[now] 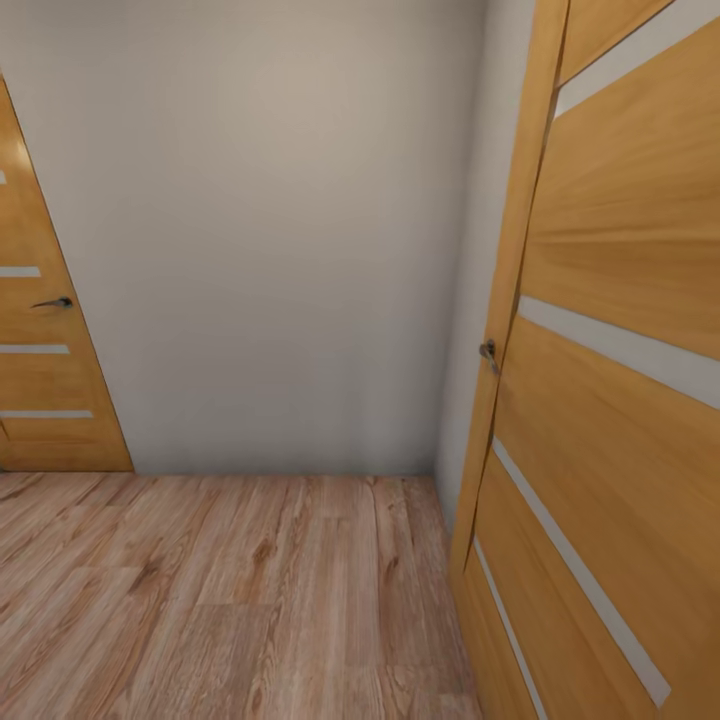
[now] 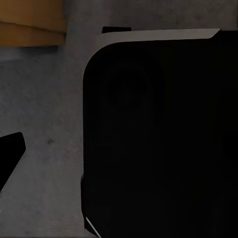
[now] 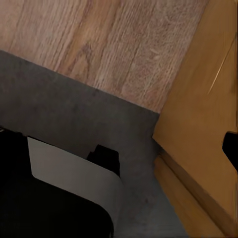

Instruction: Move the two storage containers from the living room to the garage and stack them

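The two storage containers are out of view. In the head view I face a plain grey-white wall point(image 1: 270, 230) meeting a light wood plank floor point(image 1: 220, 590). The dark grey speckled concrete floor point(image 3: 69, 99) lies under my right wrist camera, meeting the wood planks point(image 3: 114, 39) along a straight line. The same concrete floor point(image 2: 44, 124) appears in the left wrist view beside my black base point(image 2: 158, 139). A dark sliver of one finger point(image 2: 9, 156) pokes in at the edge of the left wrist view, and another finger point(image 3: 231, 148) in the right wrist view; nothing shows between them.
An orange wooden door point(image 1: 620, 400) with pale stripes and a metal handle point(image 1: 489, 353) stands open close on my right. A second such door point(image 1: 40, 350) is shut at the far left. My base's pale rim point(image 3: 74, 173) sits near a door's lower edge point(image 3: 198, 148).
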